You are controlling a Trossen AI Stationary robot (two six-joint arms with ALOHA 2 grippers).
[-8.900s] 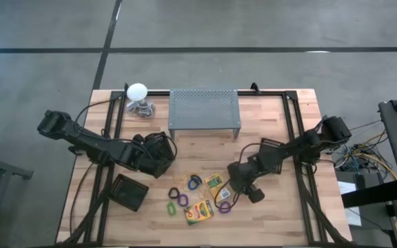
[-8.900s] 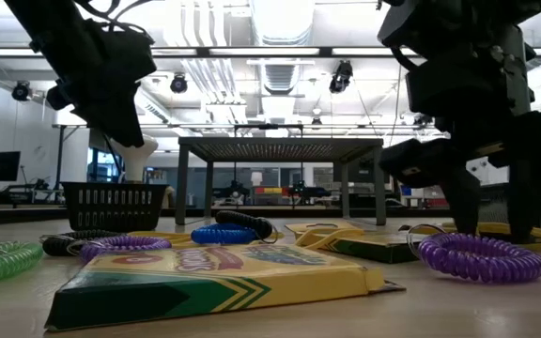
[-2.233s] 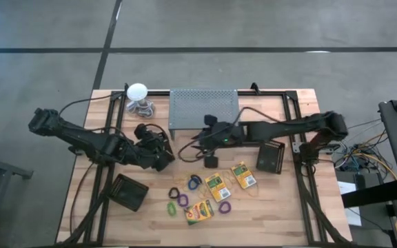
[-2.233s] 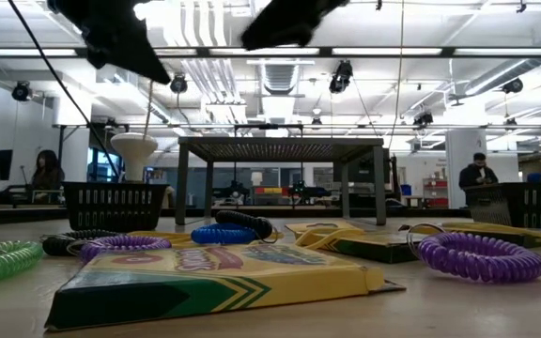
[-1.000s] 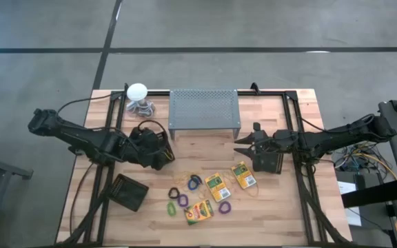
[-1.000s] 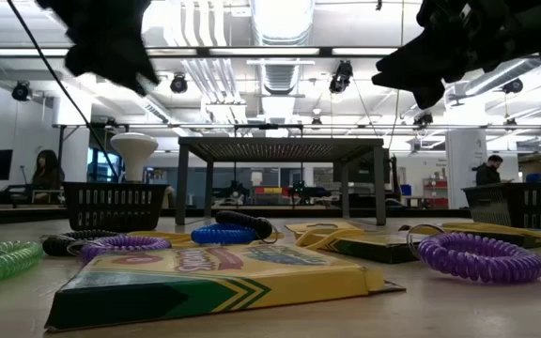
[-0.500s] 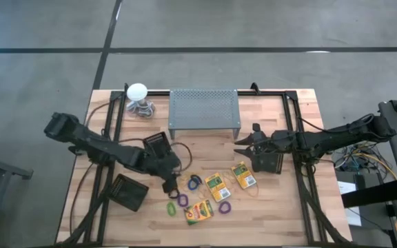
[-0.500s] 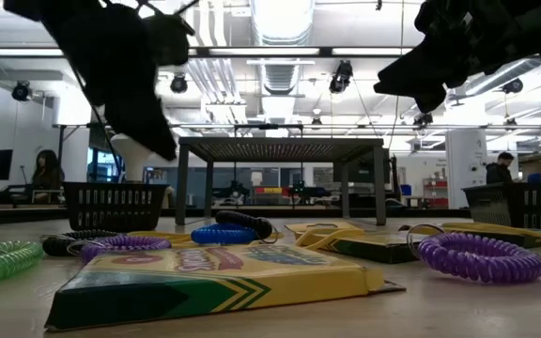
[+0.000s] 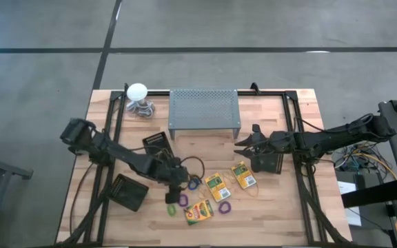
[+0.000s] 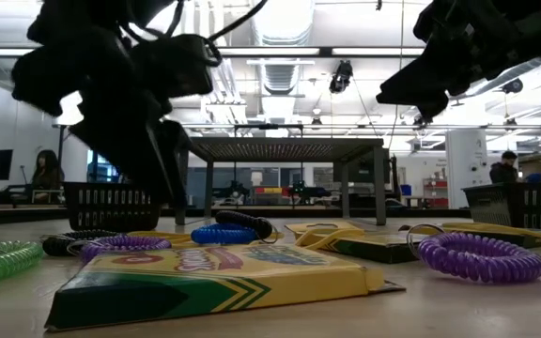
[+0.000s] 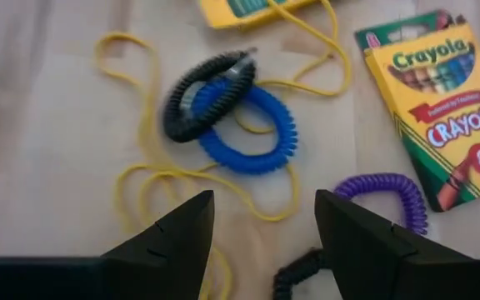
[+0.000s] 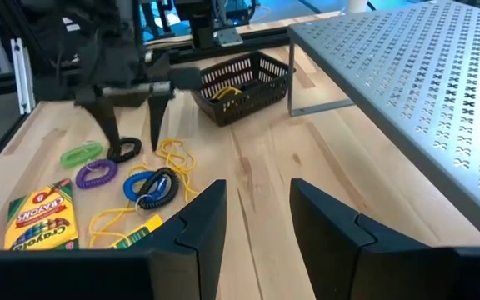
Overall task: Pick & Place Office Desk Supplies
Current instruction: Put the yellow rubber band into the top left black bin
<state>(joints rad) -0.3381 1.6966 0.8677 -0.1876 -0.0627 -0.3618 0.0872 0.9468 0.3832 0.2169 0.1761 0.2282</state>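
Loose supplies lie on the near middle of the table. There are three crayon boxes [image 9: 214, 186] [image 9: 243, 174] [image 9: 198, 211], a blue loop [image 11: 244, 125] lying partly on a black one [image 11: 202, 92], two purple loops [image 11: 386, 196], a green loop [image 12: 80, 154] and yellow rubber bands [image 11: 140, 179]. My left gripper [image 9: 171, 195] points down, open, just above a small black loop [image 12: 124, 150] and a rubber band; its fingers [image 12: 111, 125] stand on either side of them. My right gripper [image 9: 243, 145] hovers open and empty at the right, over a black basket [image 9: 267, 158].
A grey perforated stand [image 9: 204, 110] is at the far middle, with a white ball-topped object [image 9: 138, 93] to its left. One black basket [image 9: 157, 143] sits behind my left gripper and another [image 9: 128, 191] near the left front. Bare wood lies between the stand and the supplies.
My left gripper has swung from over the left-hand basket toward the table's near right and come down. It has tipped from nearly level to pointing steeply down over the loops, rolling as it went. Its fingers stay open. The supplies lie as before.
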